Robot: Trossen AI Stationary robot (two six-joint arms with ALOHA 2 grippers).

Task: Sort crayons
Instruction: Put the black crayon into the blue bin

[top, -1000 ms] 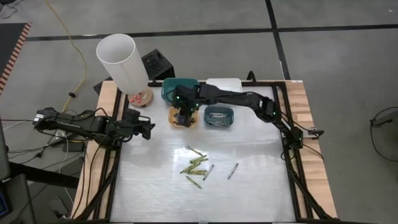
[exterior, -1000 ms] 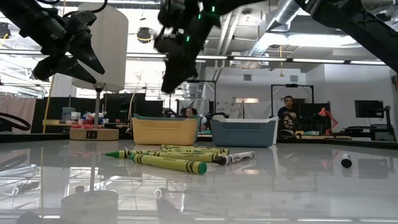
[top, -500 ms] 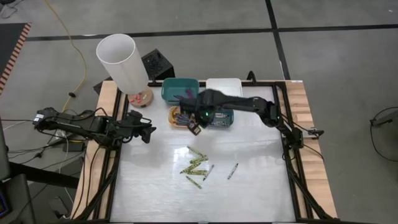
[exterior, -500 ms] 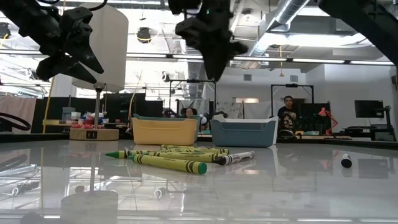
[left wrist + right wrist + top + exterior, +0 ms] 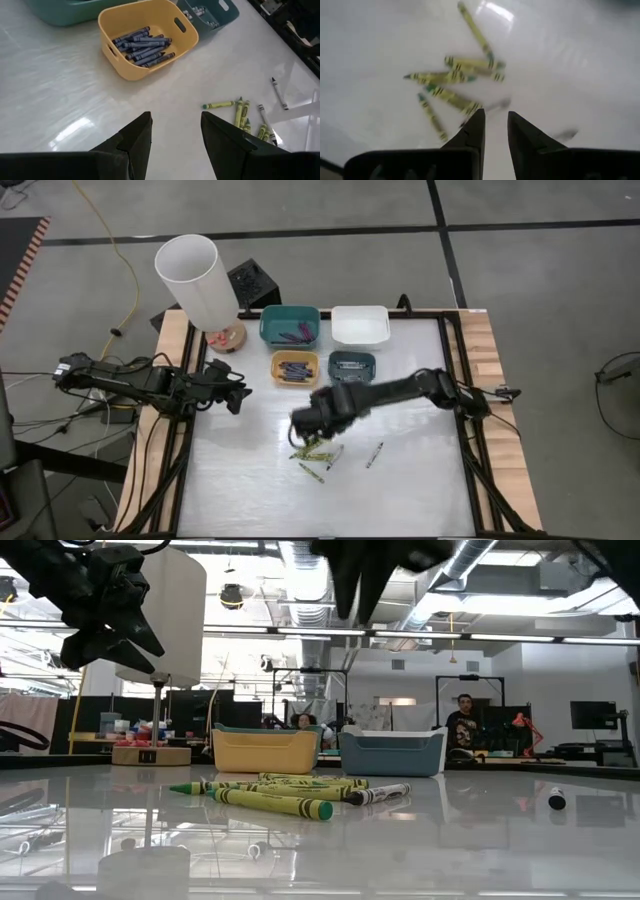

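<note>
Several yellow-green crayons (image 5: 315,445) lie in a loose cluster on the white table, with two grey crayons (image 5: 373,454) to their right. My right gripper (image 5: 300,423) hangs above the cluster's right side, pointing down. In its wrist view my right gripper (image 5: 495,117) is open by a narrow gap with nothing in it, the crayons (image 5: 460,77) below. My left gripper (image 5: 238,392) waits open at the table's left edge, and in its wrist view the left gripper (image 5: 175,120) is empty.
Four small bins stand at the far side: teal (image 5: 290,326) with purple crayons, white (image 5: 360,326), yellow (image 5: 294,367) with blue crayons, blue-grey (image 5: 351,365). A tall white cylinder (image 5: 197,280) rises at the far left corner. People (image 5: 462,720) sit in the room behind.
My right gripper has swung from over the yellow bin toward the table's near edge, coming over the yellow-green crayons, and its wrist has rolled as it went. The crayons have not moved.
</note>
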